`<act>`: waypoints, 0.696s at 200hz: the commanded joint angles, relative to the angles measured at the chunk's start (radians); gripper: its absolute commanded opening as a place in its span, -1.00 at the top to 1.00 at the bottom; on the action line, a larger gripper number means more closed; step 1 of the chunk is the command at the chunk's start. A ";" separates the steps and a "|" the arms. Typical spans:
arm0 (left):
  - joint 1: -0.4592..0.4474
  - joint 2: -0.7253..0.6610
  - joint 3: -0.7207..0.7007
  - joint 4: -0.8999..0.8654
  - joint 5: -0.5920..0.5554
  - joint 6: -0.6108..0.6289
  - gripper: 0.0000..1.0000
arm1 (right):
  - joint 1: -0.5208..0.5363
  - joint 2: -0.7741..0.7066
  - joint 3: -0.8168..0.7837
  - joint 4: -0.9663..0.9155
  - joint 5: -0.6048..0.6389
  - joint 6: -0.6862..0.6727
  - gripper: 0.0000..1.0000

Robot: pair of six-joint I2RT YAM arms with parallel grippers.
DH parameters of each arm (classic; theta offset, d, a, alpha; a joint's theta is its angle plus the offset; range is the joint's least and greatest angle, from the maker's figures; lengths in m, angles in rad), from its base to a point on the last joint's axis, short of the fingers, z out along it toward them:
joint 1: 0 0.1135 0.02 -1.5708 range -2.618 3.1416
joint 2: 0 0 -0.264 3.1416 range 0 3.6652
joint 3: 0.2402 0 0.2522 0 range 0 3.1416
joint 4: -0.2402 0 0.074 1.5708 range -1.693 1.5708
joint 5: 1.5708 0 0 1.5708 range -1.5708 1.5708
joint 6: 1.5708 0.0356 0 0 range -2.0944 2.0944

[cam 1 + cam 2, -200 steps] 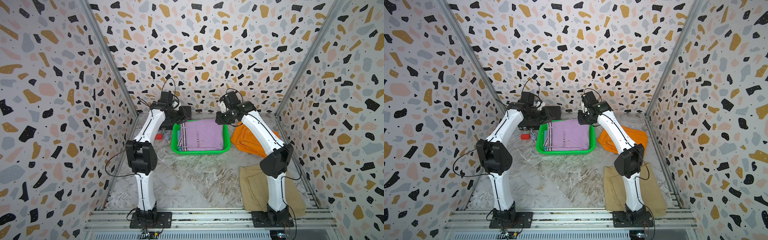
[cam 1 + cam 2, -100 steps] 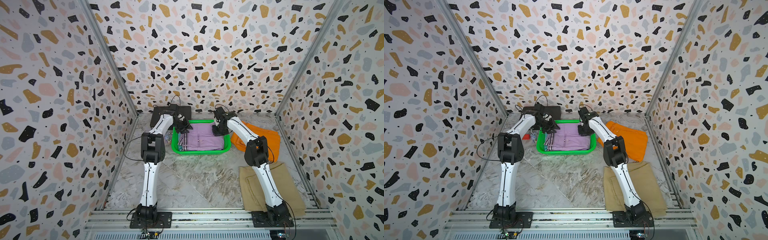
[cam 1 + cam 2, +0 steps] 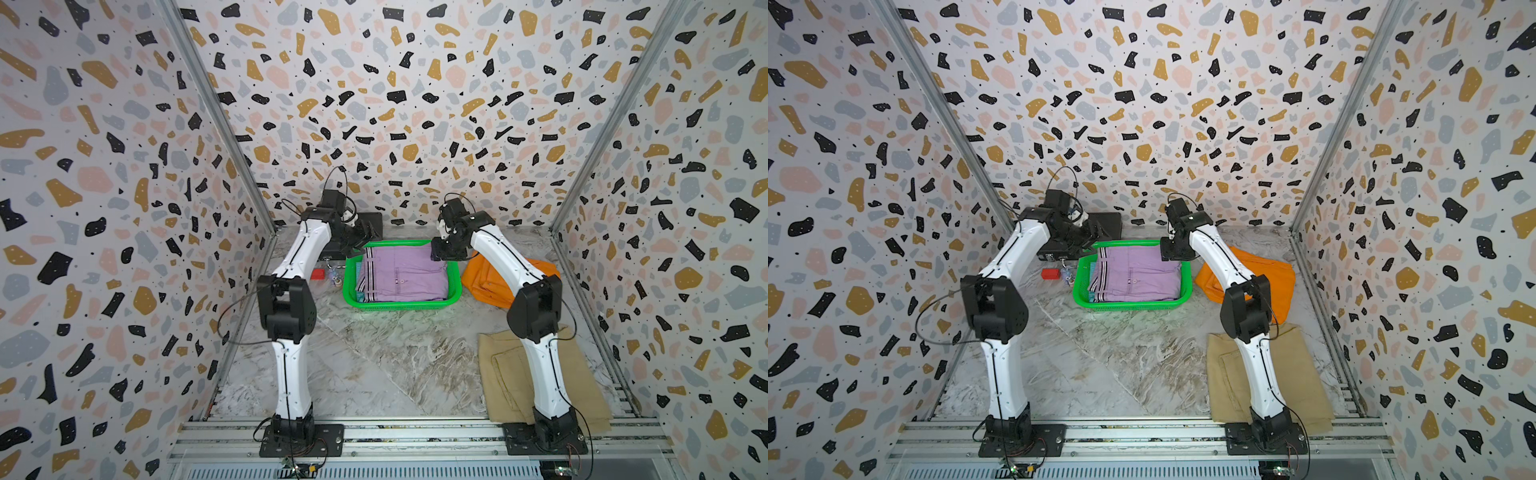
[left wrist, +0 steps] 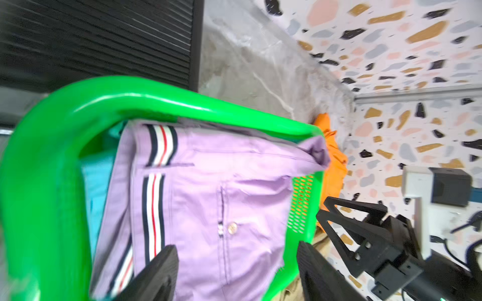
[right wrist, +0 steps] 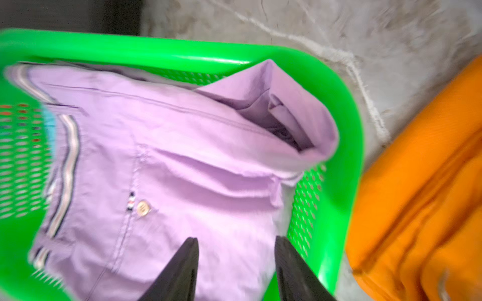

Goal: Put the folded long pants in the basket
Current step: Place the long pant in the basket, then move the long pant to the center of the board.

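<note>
So the left gripper (image 4: pixel 234 250) and right gripper (image 5: pixel 236 239) both have fingers (image 5: pixel 182 268) spread wide, nothing pinched, hovering over the lilac pants (image 3: pixel 403 274) lying in the green basket (image 3: pixel 401 305), probably on top of a cyan pair (image 4: pixel 96 177). The orange pants (image 3: pixel 490 282) and khaki pants (image 3: pixel 507 374) sit outside it.

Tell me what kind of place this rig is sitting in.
Probably a staged robot test cell, not a home: terrazzo-print panels box in a marble-look tabletop, and the left arm and right arm bolt to an aluminium rail.
</note>
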 commanded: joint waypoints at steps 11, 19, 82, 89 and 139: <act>-0.046 -0.313 -0.283 0.005 0.004 0.009 -0.84 | -0.001 -0.339 -0.232 0.048 0.031 0.021 -0.25; -0.065 -0.376 -0.386 0.023 0.011 -0.002 -0.88 | -0.001 -0.414 -0.313 0.064 0.044 0.023 -0.33; -0.331 -0.857 -1.191 0.427 -0.043 -0.333 -1.00 | -0.004 -0.864 -0.785 0.065 0.114 0.140 -0.69; -0.362 -0.880 -1.237 0.470 -0.050 -0.369 -1.00 | -0.003 -0.890 -0.809 0.065 0.120 0.156 -0.75; -0.498 -0.767 -1.339 0.715 -0.049 -0.493 -1.00 | -0.005 -0.960 -0.781 -0.020 0.181 0.168 -1.00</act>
